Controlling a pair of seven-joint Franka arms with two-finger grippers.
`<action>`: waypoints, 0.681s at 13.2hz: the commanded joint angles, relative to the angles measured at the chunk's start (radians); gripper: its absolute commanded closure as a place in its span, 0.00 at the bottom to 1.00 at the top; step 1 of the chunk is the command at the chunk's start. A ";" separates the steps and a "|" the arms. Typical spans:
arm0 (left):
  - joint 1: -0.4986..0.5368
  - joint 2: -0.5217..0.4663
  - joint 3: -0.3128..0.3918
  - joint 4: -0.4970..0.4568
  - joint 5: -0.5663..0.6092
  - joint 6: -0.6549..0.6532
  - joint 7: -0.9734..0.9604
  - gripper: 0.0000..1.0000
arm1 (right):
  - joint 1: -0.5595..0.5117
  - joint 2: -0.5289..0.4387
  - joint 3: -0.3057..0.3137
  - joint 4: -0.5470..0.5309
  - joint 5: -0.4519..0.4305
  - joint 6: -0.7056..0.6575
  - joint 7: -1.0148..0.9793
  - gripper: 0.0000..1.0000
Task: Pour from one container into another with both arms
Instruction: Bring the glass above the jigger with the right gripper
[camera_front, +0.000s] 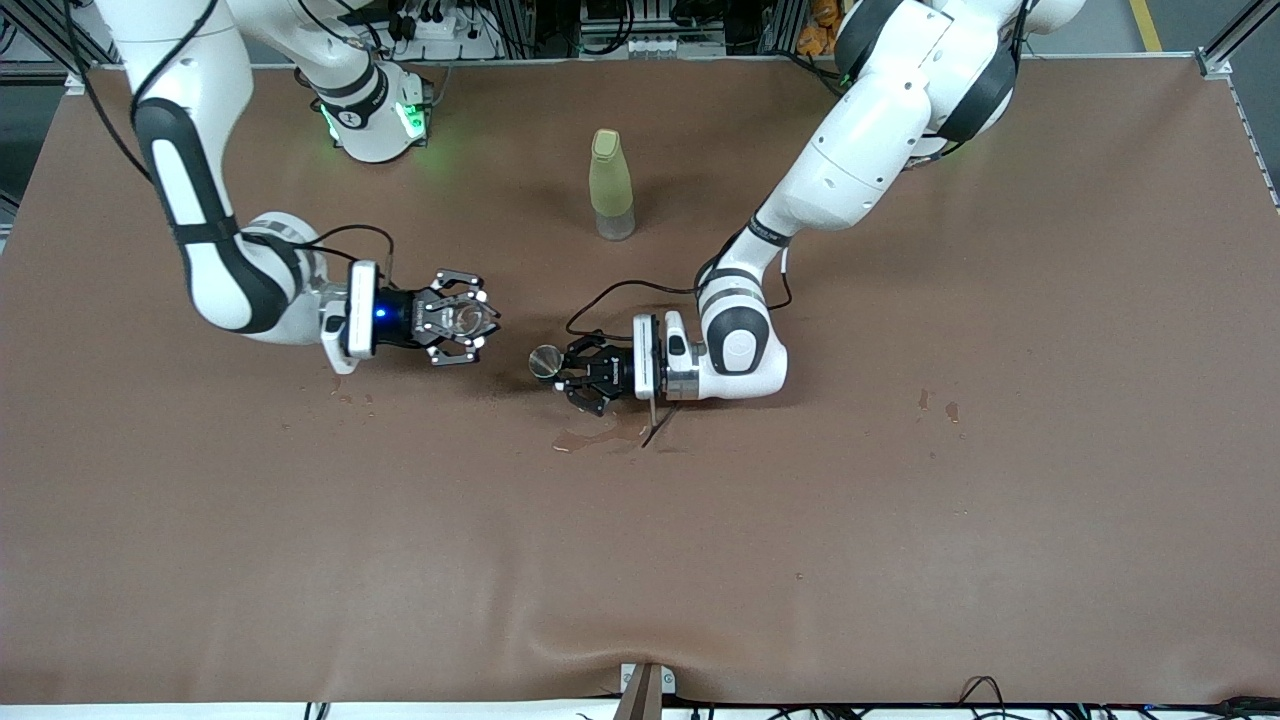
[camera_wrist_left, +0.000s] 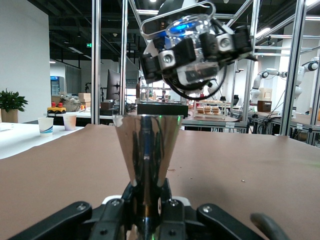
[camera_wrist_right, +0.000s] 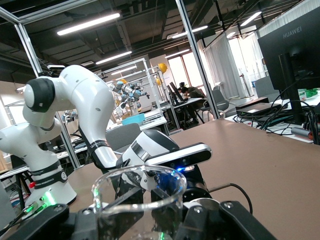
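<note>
Metal cup (camera_front: 545, 361), conical and shiny, clamped near its base by left gripper (camera_front: 583, 375), low over the table (camera_front: 900, 560) mid-width, rim up and level in left wrist view (camera_wrist_left: 146, 150). Clear glass beaker (camera_front: 466, 319) pinched in right gripper (camera_front: 459, 320), fingers closed on its wall; beaker rim upright in right wrist view (camera_wrist_right: 140, 200). Seen from left wrist view, right gripper (camera_wrist_left: 192, 47) with the beaker hangs higher than the metal cup and a little off to one side, not yet above its mouth. No liquid level readable in either vessel. Judged step: bring the two together and tip, beaker likely the source since it sits higher. To do it well: carry beaker lip directly over the cup's wide mouth before any tilt, keep left gripper rigid and cup vertical, rotate the right wrist slowly, keep the lip close above the rim without touching. Narrow cup base means a knock could twist it in the grip. Wet patch (camera_front: 590, 437) on the table just beside the left gripper, nearer the front camera, plus small drops (camera_front: 935, 405) toward the left arm's end: spills look easy here. Capped yellow-green bottle (camera_front: 611, 185) standing farther from the front camera, well apart, not in the way.
</note>
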 joint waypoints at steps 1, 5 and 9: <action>-0.014 0.007 0.008 0.018 -0.036 0.009 0.023 1.00 | 0.064 -0.041 -0.010 -0.059 0.104 0.032 -0.024 1.00; -0.012 0.005 0.006 0.018 -0.037 0.009 0.028 1.00 | 0.129 -0.038 -0.006 -0.063 0.204 0.069 -0.037 1.00; -0.011 0.005 0.008 0.018 -0.037 0.009 0.029 1.00 | 0.190 -0.038 -0.002 -0.063 0.288 0.105 -0.052 1.00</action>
